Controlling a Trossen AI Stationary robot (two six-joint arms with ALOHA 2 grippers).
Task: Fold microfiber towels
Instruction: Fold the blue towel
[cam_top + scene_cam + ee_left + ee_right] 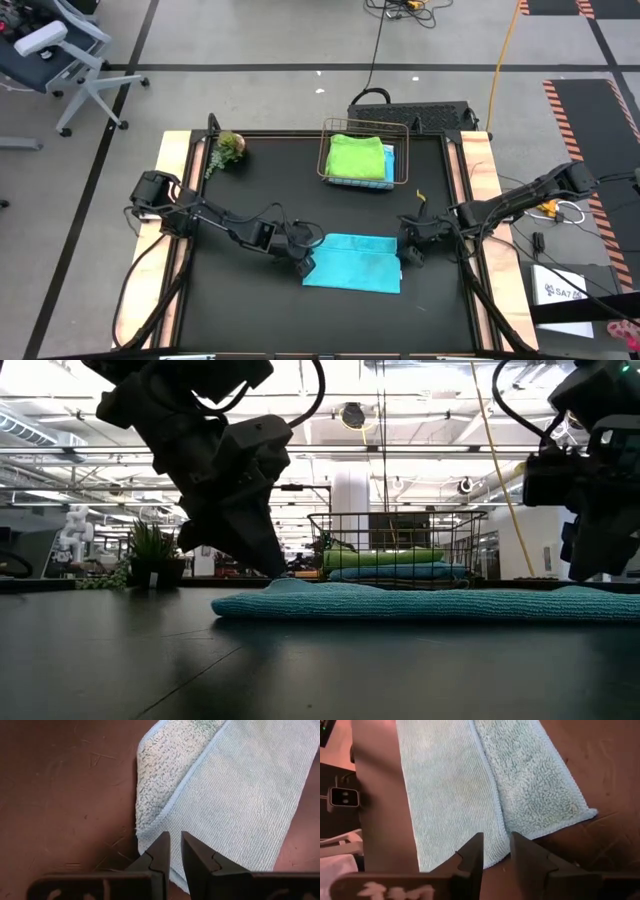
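teal towel (352,263) looks light & floppy w/ grippy nap, so pinch its doubled edge; left gripper (175,851) & right gripper (496,851) both nearly closed, holding nothing.

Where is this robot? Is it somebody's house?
Probably not a house. It looks like a big lab or workshop: cables trail over a grey floor marked with striped tape, an office chair stands nearby, and long ceiling lights run overhead.

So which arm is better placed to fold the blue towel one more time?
Probably either, with a slight edge to the left. The left end effector is low at one short edge of the blue towel, nearly touching it. The right end effector waits at the opposite edge, raised slightly higher.
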